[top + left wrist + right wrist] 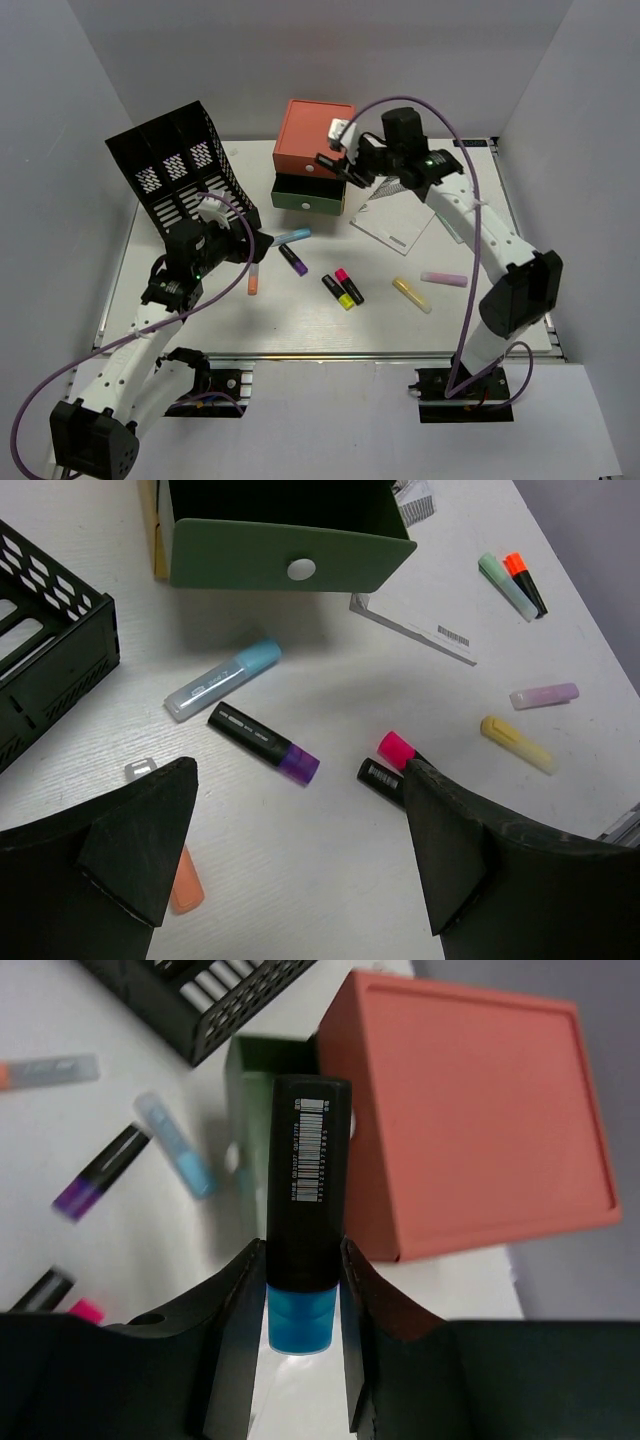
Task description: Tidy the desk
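The white desk [200, 320] carries scattered highlighters. My right gripper [335, 165] [302, 1260] is shut on a black highlighter with a blue cap [305, 1210], held above the open green drawer [308, 195] [262, 1070] of the orange-topped drawer unit [315, 138] [465, 1110]. My left gripper [262, 245] [300, 770] is open and empty, high over the desk between an orange highlighter [183, 880] and a pink-capped black one [397, 748]. A light-blue marker [222, 680] and a purple-capped black one [263, 742] lie just beyond it.
A black mesh file organizer [180, 165] [50, 660] stands at the back left. A white sheet [395, 220] lies right of the drawers. A yellow highlighter [411, 294], a lilac one [443, 279] and a black-yellow one [338, 291] lie front centre-right.
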Robot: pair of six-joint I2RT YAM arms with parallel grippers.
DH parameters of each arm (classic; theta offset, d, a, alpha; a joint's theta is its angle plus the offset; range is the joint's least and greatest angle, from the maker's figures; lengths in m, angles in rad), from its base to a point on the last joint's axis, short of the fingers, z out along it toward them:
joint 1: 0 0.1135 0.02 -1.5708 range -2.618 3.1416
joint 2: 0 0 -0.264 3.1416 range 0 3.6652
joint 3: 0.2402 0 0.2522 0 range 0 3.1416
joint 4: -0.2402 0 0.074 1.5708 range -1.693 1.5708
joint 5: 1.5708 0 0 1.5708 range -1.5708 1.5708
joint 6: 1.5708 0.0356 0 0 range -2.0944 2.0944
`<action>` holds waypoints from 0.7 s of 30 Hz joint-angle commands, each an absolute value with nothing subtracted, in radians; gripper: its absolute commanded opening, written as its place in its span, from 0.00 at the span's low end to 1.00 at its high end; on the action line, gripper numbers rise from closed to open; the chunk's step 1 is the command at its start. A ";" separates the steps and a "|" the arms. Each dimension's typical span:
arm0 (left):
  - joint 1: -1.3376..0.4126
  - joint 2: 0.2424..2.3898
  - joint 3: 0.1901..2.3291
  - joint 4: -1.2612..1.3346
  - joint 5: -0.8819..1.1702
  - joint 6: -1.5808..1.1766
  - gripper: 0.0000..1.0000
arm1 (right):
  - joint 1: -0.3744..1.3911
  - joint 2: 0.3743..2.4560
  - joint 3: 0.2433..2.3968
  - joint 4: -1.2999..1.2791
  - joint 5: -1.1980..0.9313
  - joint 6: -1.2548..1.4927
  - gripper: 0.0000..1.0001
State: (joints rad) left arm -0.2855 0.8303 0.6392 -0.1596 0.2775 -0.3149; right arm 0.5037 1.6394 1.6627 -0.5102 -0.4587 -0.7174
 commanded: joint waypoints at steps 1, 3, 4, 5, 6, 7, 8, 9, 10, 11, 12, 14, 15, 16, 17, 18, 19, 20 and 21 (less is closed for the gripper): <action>-0.291 0.830 0.635 -0.130 0.307 -0.304 0.93 | 0.555 1.732 1.744 -0.330 -0.342 -0.631 0.00; -0.291 0.833 0.635 -0.135 0.302 -0.302 0.93 | 0.580 1.811 1.794 -0.302 -0.310 -0.611 0.00; -0.291 0.831 0.635 -0.135 0.298 -0.301 0.93 | 0.594 1.837 1.819 -0.302 -0.289 -0.604 0.00; -0.291 0.828 0.634 -0.135 0.296 -0.301 0.93 | 0.600 1.864 1.842 -0.304 -0.278 -0.592 0.00; -0.291 0.827 0.632 -0.133 0.295 -0.302 0.93 | 0.607 1.909 1.880 -0.305 -0.262 -0.592 0.00; -0.291 0.821 0.630 -0.130 0.293 -0.302 0.93 | 0.609 1.928 1.899 -0.304 -0.230 -0.592 0.00; -0.291 0.818 0.629 -0.130 0.295 -0.302 0.93 | 0.618 1.960 1.910 -0.302 -0.221 -0.597 0.00; -0.291 0.818 0.630 -0.130 0.295 -0.302 0.93 | 0.621 1.974 1.923 -0.302 -0.210 -0.597 0.00; -0.291 0.819 0.630 -0.130 0.295 -0.302 0.93 | 0.620 1.982 1.942 -0.305 -0.204 -0.597 0.00; -0.291 0.819 0.630 -0.130 0.298 -0.305 0.93 | 0.621 1.996 1.945 -0.305 -0.198 -0.601 0.00; -0.291 0.819 0.630 -0.129 0.301 -0.305 0.93 | 0.624 2.000 1.945 -0.302 -0.186 -0.607 0.00; -0.291 0.819 0.630 -0.127 0.308 -0.305 0.93 | 0.630 2.002 1.928 -0.305 -0.172 -0.621 0.03; -0.291 0.819 0.630 -0.124 0.310 -0.308 0.93 | 0.630 2.005 1.919 -0.304 -0.164 -0.633 0.08; -0.291 0.818 0.632 -0.126 0.314 -0.307 0.93 | 0.632 2.005 1.907 -0.310 -0.161 -0.638 0.10; -0.291 0.819 0.632 -0.126 0.318 -0.307 0.93 | 0.634 2.005 1.901 -0.314 -0.158 -0.640 0.11; -0.291 0.819 0.630 -0.124 0.318 -0.308 0.93 | 0.634 2.006 1.898 -0.322 -0.158 -0.641 0.16; -0.291 0.818 0.629 -0.124 0.318 -0.308 0.93 | 0.634 2.006 1.891 -0.336 -0.156 -0.643 0.18; -0.291 0.819 0.630 -0.121 0.324 -0.308 0.93 | 0.632 2.003 1.885 -0.342 -0.155 -0.641 0.21; -0.291 0.818 0.629 -0.120 0.327 -0.308 0.93 | 0.635 2.003 1.882 -0.348 -0.153 -0.644 0.24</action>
State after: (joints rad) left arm -0.2855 0.8318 0.6323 -0.1429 0.3023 -0.3141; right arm 0.6319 2.0315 1.8832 -0.3473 -0.1852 -0.6315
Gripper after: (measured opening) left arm 0.932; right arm 0.372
